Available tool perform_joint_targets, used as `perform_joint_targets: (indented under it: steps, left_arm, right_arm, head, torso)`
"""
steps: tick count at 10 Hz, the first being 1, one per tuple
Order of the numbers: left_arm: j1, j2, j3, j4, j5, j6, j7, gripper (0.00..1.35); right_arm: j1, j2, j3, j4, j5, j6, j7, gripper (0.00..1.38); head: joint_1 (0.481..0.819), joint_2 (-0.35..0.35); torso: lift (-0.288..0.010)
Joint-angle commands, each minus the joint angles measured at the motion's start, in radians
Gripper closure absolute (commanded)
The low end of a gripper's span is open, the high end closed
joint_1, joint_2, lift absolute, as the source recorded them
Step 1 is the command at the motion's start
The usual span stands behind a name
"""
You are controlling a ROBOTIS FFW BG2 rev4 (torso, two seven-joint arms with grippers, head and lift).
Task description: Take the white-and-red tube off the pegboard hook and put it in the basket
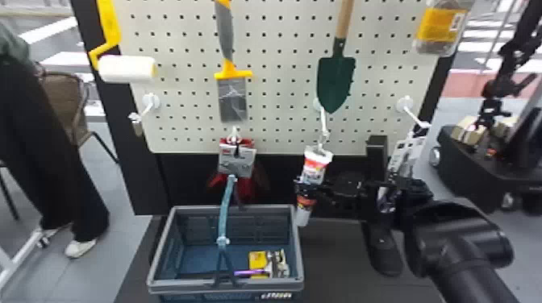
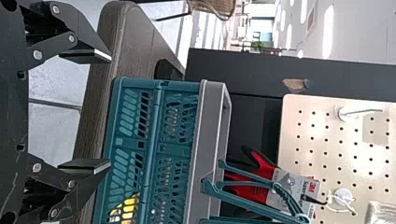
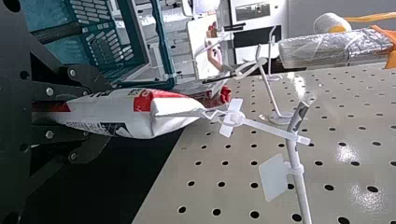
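Note:
My right gripper (image 1: pixel 309 187) is around the middle of the white-and-red tube (image 1: pixel 315 166) in the head view, below the green trowel. The tube hangs nearly upright, its lower end below the fingers. Its white tie reaches up to the hook (image 1: pixel 323 120) on the pegboard. In the right wrist view, my right gripper (image 3: pixel 95 113) is shut on the tube (image 3: pixel 140 114), and the tie (image 3: pixel 266 129) meets the hook rod (image 3: pixel 295 161). The basket (image 1: pixel 300 250) stands below and left of the tube. My left gripper (image 2: pixel 110 111) is open beside the basket (image 2: pixel 212 112) in the left wrist view.
Red gloves (image 1: pixel 237 161) hang on a middle hook above the basket's back rim. The basket's teal handle (image 1: pixel 226 209) stands up, and a yellow item (image 1: pixel 257 260) lies inside. A paint roller (image 1: pixel 127 68), scraper (image 1: pixel 232 98) and trowel (image 1: pixel 335 82) hang higher.

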Motion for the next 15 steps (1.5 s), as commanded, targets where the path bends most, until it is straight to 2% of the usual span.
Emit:
perform_joint_targets:
  steps: [1,6,12,15]
  left_arm:
    - [0.0,0.0,0.0,0.0,0.001,0.0,0.0,0.47]
    - [0.0,0.0,0.0,0.0,0.001,0.0,0.0,0.47]
    - [-0.002,0.0,-0.005,0.0,0.001,0.012,0.0,0.47]
    - [-0.006,-0.002,-0.008,0.0,0.001,0.018,-0.003,0.47]
  right_arm:
    - [-0.001,0.0,0.0,0.0,0.0,0.0,0.001,1.23]
    - [0.003,0.0,0.0,-0.002,-0.006,0.0,0.001,1.23]
    - [0.097,0.002,0.009,-0.221,-0.031,0.059,-0.007,1.23]
    - [0.166,0.012,0.049,-0.238,-0.123,0.019,-0.081,1.22]
  head:
    - [0.549,0.0]
    - [0.549,0.0]
    - [0.549,0.0]
    - [0.549,0.0]
  torso:
    - [-0.1]
    - [-0.1]
    - [-0.1]
    - [-0.1]
